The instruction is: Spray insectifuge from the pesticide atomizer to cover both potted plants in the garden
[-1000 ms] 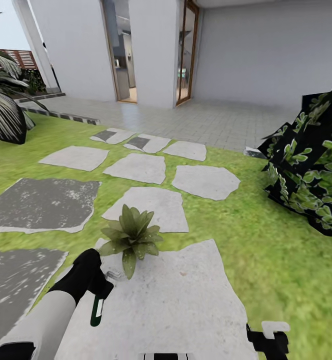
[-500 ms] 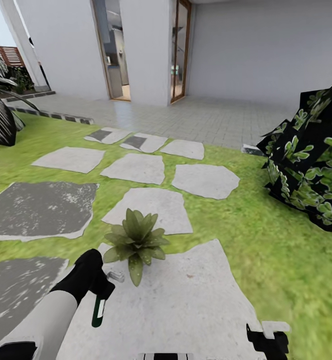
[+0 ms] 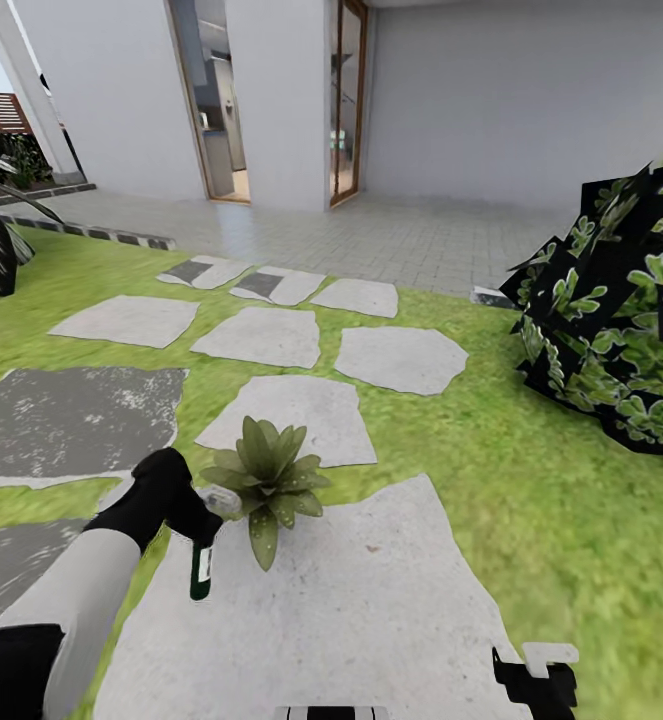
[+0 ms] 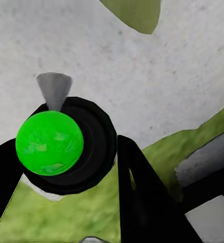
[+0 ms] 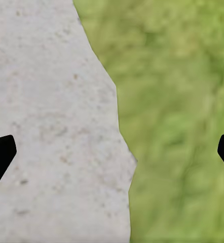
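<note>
Just left of the potted plant (image 3: 267, 478), our left gripper (image 3: 193, 525) grips the pesticide atomizer (image 3: 202, 570), which hangs over the stepping stone (image 3: 371, 600). Well right of the plant, our right gripper (image 3: 537, 680) hovers with its fingers spread wide, nothing between them.

The left arm is extended forward from the lower left of the head view, a black shoulder segment followed by a white forearm and a black wrist. The left gripper (image 3: 193, 525) is closed around the pesticide atomizer (image 3: 201, 572), which hangs downward from it; in the left wrist view a black finger (image 4: 142, 197) is seen beside the bottle's dark round body. The right gripper (image 3: 536, 680) is held low at the bottom right, its fingertips (image 5: 0, 154) spread wide apart.
</note>
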`<state>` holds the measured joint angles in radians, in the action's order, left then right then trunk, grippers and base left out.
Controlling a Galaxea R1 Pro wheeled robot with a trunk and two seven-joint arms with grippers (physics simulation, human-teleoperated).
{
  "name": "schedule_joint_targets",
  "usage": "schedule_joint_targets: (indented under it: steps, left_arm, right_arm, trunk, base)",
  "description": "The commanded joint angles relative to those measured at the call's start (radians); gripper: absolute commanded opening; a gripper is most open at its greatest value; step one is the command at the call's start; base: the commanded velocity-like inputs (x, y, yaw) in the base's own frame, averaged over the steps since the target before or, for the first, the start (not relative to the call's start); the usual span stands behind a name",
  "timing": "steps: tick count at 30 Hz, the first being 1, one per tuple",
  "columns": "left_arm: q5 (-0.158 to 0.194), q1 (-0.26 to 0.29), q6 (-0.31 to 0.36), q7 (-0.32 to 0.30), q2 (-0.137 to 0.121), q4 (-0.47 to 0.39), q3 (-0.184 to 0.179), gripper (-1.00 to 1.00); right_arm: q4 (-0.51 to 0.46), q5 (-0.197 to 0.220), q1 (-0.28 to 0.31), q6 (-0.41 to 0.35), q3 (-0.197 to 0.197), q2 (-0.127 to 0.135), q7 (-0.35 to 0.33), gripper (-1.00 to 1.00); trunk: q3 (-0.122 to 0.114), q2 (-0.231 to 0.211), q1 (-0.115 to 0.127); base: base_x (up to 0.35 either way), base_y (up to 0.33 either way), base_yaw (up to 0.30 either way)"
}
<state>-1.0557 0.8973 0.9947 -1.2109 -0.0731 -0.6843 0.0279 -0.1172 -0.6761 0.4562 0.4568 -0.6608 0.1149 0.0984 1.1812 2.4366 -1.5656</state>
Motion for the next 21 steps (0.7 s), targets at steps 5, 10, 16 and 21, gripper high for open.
schedule_joint_targets:
  steps: [5,10,16,21]
  left_arm:
    - [-0.192,0.018,0.007,-0.194,0.006,-0.007,0.003,-1.00]
    - [-0.249,0.016,0.007,-0.228,0.011,-0.010,0.004,-1.00]
    - [-0.250,0.018,0.008,-0.229,0.011,-0.012,0.005,-1.00]
    - [-0.250,0.018,0.009,-0.231,0.012,-0.023,0.006,-1.00]
  right_arm:
    - [0.002,-0.010,0.001,0.003,-0.005,0.000,0.006,1.00]
    - [0.002,-0.010,0.001,0.003,-0.005,0.000,0.007,1.00]
    - [0.002,-0.010,0.001,0.003,-0.005,0.000,0.007,1.00]
    - [0.002,-0.010,0.001,0.003,-0.005,0.000,0.007,1.00]
  trunk:
    - [0.001,0.000,0.000]
    - [0.001,0.000,0.000]
    - [0.001,0.000,0.000]
    - [0.001,0.000,0.000]
  base:
    - [0.000,0.044,0.000]
    - [0.000,0.273,-0.103]
    - [0.045,0.302,-0.283]
    - [0.212,0.237,-0.299]
